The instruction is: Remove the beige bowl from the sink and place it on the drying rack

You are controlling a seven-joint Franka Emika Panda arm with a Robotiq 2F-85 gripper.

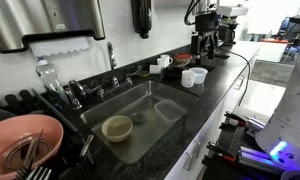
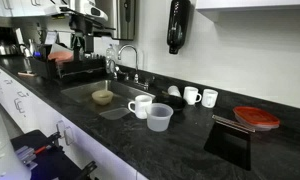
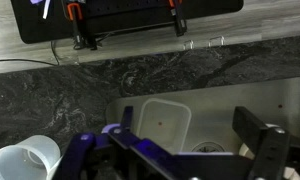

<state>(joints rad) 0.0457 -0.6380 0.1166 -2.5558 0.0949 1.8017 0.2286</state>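
Note:
The beige bowl (image 1: 117, 127) sits upright on the floor of the sink (image 1: 140, 100), towards the end near the drying rack (image 1: 50, 105). It shows in both exterior views (image 2: 102, 97). The black wire drying rack (image 2: 78, 70) holds a larger salmon-pink bowl (image 1: 25, 143). My gripper (image 3: 180, 160) is open and empty, high above the sink's other end. It hangs over the counter in an exterior view (image 1: 203, 42). In the wrist view the bowl is hidden except perhaps a pale sliver by one finger.
A clear rectangular container (image 3: 162, 125) lies in the sink by the drain (image 3: 205, 150). The chrome faucet (image 2: 125, 55) stands behind the basin. On the counter stand a white mug (image 2: 140, 105), a clear plastic cup (image 2: 159, 118) and small white cups (image 2: 200, 96). A red-lidded container (image 2: 256, 117) lies further along.

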